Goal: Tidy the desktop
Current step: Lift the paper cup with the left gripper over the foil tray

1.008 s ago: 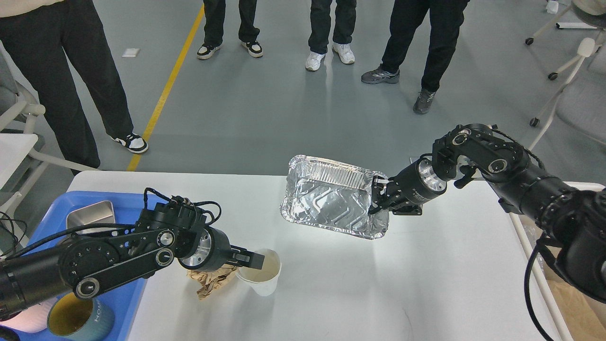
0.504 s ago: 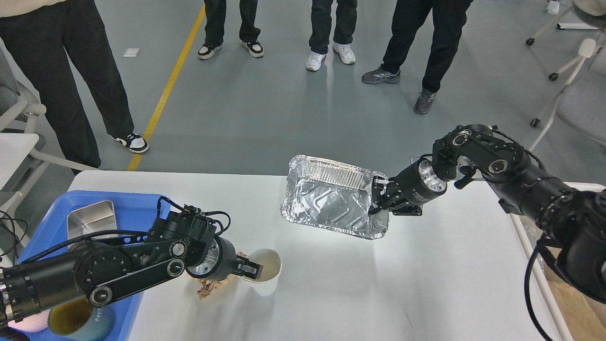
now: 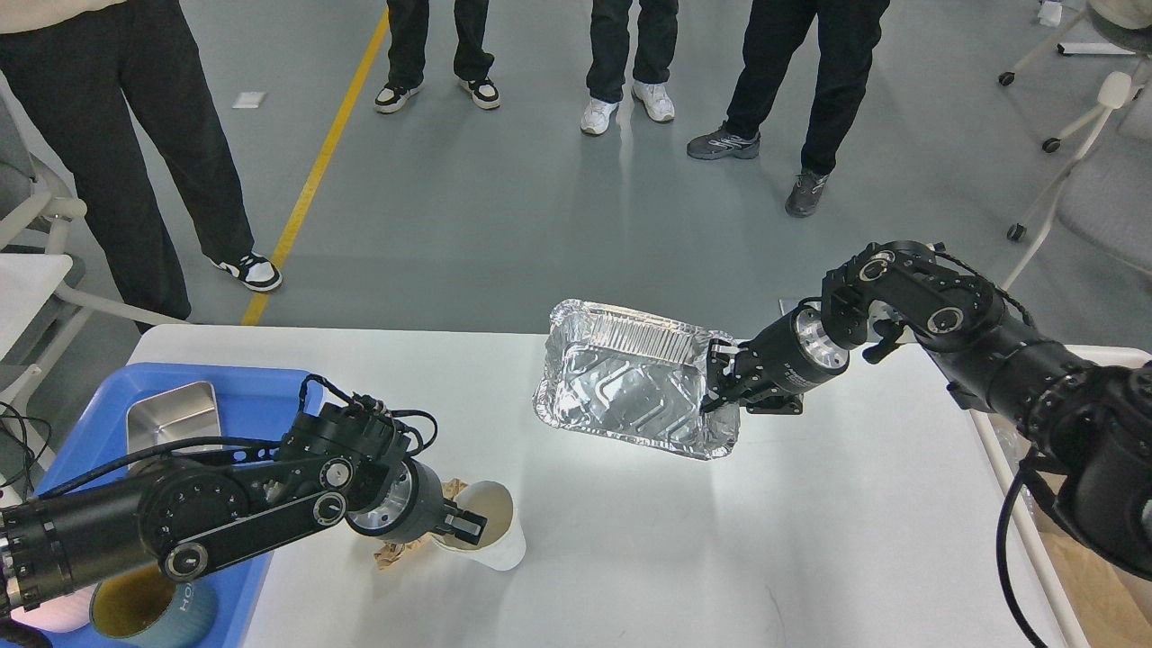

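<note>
The white desktop point(image 3: 810, 540) fills the lower view. My left gripper point(image 3: 461, 525) is shut on the near rim of a white paper cup point(image 3: 497, 538), which leans toward the gripper. One finger is inside the cup. A crumpled brown paper point(image 3: 392, 555) lies under the wrist, mostly hidden. My right gripper point(image 3: 720, 385) is shut on the right rim of an empty foil tray point(image 3: 621, 387). It holds the tray tilted, with the open side facing me, just above the desktop's far middle.
A blue plastic tray point(image 3: 252, 396) at the left holds a metal tin point(image 3: 171, 414) and a teal mug point(image 3: 148, 612). A beige bin point(image 3: 1093, 576) stands off the right edge. Several people stand on the floor beyond the far edge.
My left gripper has moved down a little and closed on the paper cup's rim. The paper cup now leans. The right arm and foil tray have barely moved.
</note>
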Motion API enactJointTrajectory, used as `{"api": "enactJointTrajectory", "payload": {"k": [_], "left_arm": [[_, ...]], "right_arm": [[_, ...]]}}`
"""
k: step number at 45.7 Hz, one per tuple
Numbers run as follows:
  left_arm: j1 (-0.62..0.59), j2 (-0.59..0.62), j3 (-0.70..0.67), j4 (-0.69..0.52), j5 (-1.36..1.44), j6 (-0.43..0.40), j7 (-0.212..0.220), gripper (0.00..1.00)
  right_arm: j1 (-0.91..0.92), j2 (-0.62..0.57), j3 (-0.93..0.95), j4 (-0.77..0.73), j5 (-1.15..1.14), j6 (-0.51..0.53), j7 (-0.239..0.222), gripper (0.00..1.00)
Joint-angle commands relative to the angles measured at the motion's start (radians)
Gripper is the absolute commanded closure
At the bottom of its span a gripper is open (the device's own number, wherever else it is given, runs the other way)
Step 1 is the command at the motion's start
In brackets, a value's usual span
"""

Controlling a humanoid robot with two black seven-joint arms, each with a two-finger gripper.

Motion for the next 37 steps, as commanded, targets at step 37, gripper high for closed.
{"api": "enactJointTrajectory", "payload": {"k": [37], "left_arm": [[-0.896,0.161,-0.212,-0.028,-0.763,-0.305,0.037,0.98]], "right_arm": [[-0.008,0.004,-0.003,0.000,-0.010,0.000,-0.002,1.00]]}}
